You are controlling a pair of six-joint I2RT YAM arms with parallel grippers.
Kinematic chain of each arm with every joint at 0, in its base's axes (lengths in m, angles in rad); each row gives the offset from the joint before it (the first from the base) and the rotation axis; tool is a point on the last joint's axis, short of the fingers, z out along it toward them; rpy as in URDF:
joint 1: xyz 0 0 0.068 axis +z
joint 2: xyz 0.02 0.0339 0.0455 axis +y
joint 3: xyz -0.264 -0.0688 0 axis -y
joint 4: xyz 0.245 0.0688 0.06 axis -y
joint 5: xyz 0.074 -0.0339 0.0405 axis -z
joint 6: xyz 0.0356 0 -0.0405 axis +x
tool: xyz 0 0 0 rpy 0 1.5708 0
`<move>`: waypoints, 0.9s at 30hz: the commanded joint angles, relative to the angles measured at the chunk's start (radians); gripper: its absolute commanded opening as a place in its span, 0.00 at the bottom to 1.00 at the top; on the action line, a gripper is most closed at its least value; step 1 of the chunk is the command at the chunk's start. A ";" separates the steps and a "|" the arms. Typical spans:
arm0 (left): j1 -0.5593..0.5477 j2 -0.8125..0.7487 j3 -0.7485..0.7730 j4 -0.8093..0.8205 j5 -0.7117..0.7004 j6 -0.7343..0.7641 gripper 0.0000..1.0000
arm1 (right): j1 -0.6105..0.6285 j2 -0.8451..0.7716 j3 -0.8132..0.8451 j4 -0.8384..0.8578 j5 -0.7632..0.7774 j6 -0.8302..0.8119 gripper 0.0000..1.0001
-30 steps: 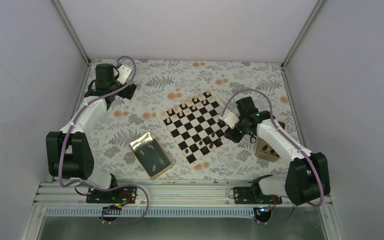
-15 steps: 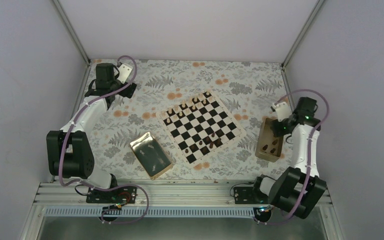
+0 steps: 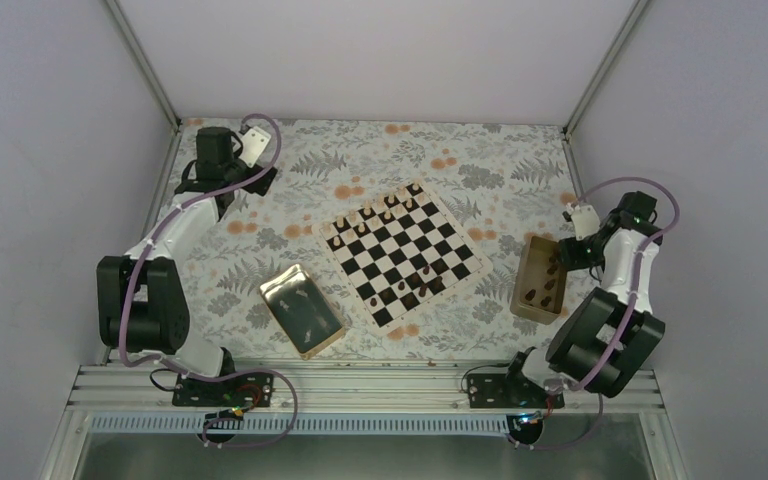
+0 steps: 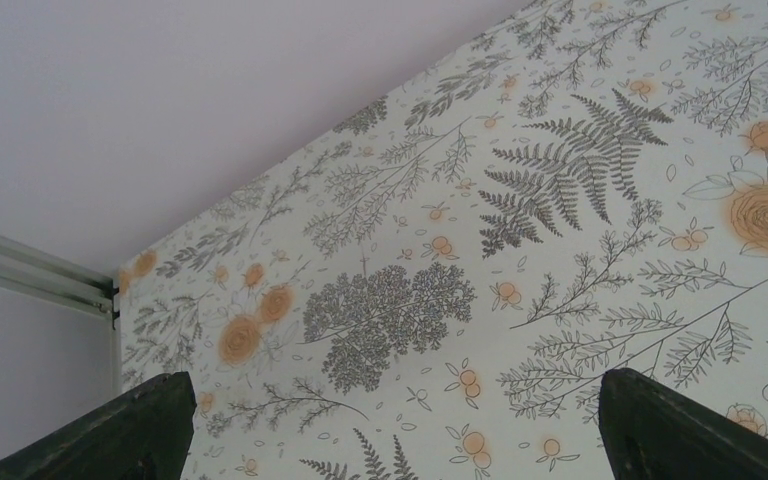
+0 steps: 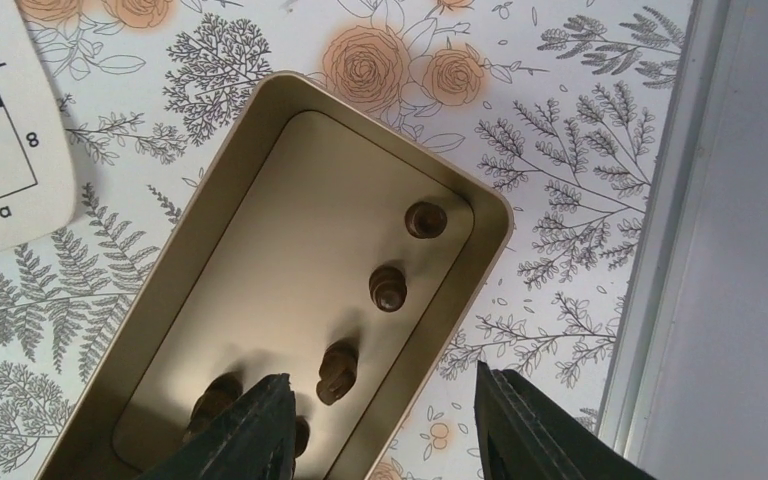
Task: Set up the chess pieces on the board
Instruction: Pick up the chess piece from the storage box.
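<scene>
**Right pincer open above the box of dark pieces**

The right pincer (image 5: 380, 380) hovers open, gripping nothing, above the tan box (image 5: 210, 190) just right of the board (image 3: 407, 247). 5 dark chess pieces (image 5: 388, 288) lie in that box. More pieces stand along the board's far side and its near side. The board's pale rim corner shows the marks "7", "8" and "a". The left pincer (image 4: 395, 385), also open and empty, hangs over the floral worktop (image 4: 390, 300), well to the far left of the board. A gold tray (image 3: 282, 276) sits near-left of the board.
</scene>
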 commanded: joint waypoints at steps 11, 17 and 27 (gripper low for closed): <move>-0.001 0.027 -0.038 0.054 0.018 0.018 1.00 | 0.039 0.066 -0.011 -0.007 0.023 0.005 0.47; -0.001 0.020 -0.040 0.052 0.016 0.012 1.00 | 0.039 0.131 -0.023 0.053 0.047 0.028 0.44; -0.001 0.025 -0.041 0.050 0.004 0.013 1.00 | 0.042 0.207 -0.019 0.109 0.045 0.047 0.42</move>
